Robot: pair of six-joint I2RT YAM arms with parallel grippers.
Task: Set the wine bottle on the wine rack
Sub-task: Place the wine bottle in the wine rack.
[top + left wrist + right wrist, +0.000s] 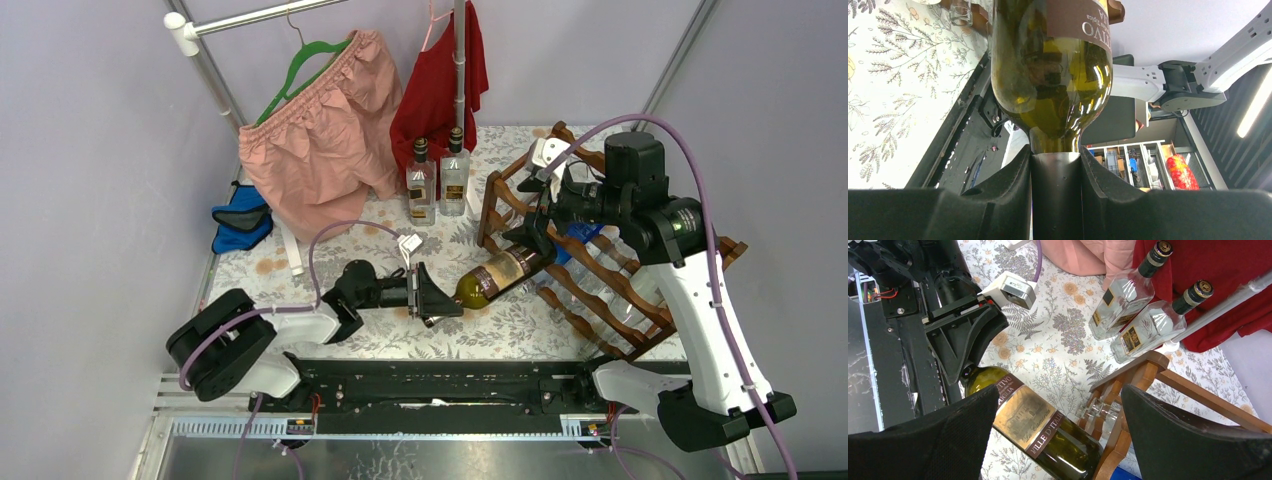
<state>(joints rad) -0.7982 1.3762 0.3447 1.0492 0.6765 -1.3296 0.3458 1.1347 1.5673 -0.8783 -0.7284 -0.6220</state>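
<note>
The wine bottle [500, 272] is olive-green, the wine rack [1140, 370] reddish-brown, the tablecloth [520, 330] floral.

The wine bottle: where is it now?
In the top view, the wine bottle is right of centre, neck clamped in the left gripper, base at the wine rack.

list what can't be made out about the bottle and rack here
Bottle base: right wrist view, the wine bottle runs behind a wine rack post and off the bottom edge; seated or not is unclear.
Neck tip: left wrist view, buried in the left gripper.
Rack's middle tiers: top view, covered by the right arm.
Label: left wrist view, cut by the top edge.
</note>
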